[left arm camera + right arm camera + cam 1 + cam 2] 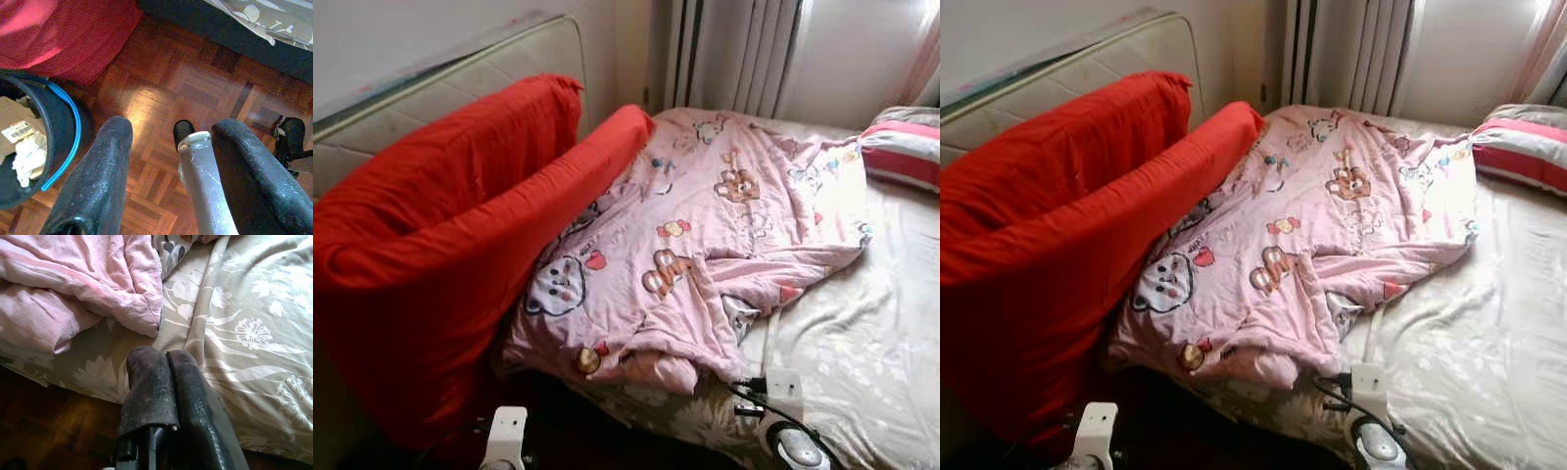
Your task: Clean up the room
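A rumpled pink quilt (705,235) with cartoon animals lies across the bed, one corner hanging near the bed's near edge (142,318). A big red cushion (440,245) leans against the headboard side on the left. My right gripper (166,357) is shut and empty, its fingertips just above the grey floral sheet (254,333) close to the quilt's corner. My left gripper (171,132) hangs open over the parquet floor (161,98), with nothing between its fingers (105,166).
A black bin (34,147) with a blue rim holds paper waste beside the left gripper. A striped pink and grey pillow (906,147) lies at the far right of the bed. Curtains (734,54) hang behind. My wrists (506,436) show at the bottom.
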Controlling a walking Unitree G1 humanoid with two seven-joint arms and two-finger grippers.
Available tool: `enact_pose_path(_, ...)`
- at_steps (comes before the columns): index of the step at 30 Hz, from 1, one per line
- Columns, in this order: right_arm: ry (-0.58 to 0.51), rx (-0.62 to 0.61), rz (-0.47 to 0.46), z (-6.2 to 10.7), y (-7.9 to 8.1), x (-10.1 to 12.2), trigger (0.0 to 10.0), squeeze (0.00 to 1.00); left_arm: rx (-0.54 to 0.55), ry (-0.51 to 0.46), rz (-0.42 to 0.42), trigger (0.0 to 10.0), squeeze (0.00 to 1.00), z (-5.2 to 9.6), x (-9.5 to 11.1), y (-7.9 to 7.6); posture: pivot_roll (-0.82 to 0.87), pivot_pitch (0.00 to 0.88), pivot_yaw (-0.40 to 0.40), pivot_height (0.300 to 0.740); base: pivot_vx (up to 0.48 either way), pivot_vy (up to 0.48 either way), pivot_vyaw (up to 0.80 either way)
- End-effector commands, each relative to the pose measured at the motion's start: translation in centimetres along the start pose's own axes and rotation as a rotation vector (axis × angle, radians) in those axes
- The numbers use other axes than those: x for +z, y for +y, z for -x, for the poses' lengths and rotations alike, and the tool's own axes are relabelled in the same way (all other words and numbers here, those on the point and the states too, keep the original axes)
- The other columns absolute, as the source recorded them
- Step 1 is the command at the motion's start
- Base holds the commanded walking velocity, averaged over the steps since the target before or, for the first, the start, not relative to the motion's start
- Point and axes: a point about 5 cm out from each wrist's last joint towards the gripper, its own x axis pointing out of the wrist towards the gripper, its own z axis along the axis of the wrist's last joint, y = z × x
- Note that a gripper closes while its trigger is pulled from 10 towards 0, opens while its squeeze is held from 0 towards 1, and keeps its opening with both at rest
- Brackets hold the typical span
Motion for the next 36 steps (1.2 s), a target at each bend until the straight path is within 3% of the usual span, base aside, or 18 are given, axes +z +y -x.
enact_pose_path(1, 0.005, 0.008, -0.008, -0.1, 0.3, 0.3, 10.0, 0.00, 0.013, 0.004, 0.004, 10.0, 0.00, 0.0, -0.2, 0.3, -0.09, 0.003, 0.027, 0.665, 0.000, 0.000, 0.00)
enact_pose_path(11, 0.001, 0.009, -0.006, 0.0, 0.3, 0.1, 10.0, 0.00, 0.018, -0.013, -0.002, 10.0, 0.00, 0.0, 0.0, 0.5, -0.09, 0.005, 0.029, 0.656, 0.000, 0.000, 0.00)
enact_pose_path(16, -0.012, 0.018, -0.027, 0.0, 0.5, 0.2, 10.0, 0.00, 0.029, -0.063, 0.004, 10.0, 0.00, 0.0, 1.0, 0.7, -0.10, 0.000, 0.033, 0.656, 0.000, 0.000, 0.00)
enact_pose_path(17, -0.026, 0.027, -0.044, -0.1, 0.6, 0.4, 10.0, 1.00, 0.029, -0.106, 0.030, 10.0, 0.00, -0.1, 2.1, 0.2, -0.10, 0.000, 0.033, 0.656, 0.000, 0.000, 0.00)
enact_pose_path(21, -0.039, 0.042, -0.055, -0.1, 0.9, 0.8, 10.0, 1.00, 0.027, -0.173, 0.054, 10.0, 0.00, 0.0, 3.5, -0.4, -0.10, 0.000, 0.034, 0.656, 0.000, 0.000, 0.00)
enact_pose_path(36, -0.067, 0.072, -0.065, -0.2, 1.5, 1.2, 10.0, 1.00, 0.027, -0.171, 0.052, 10.0, 0.00, 0.0, 3.0, -0.7, -0.11, 0.000, 0.041, 0.656, 0.000, 0.000, 0.00)
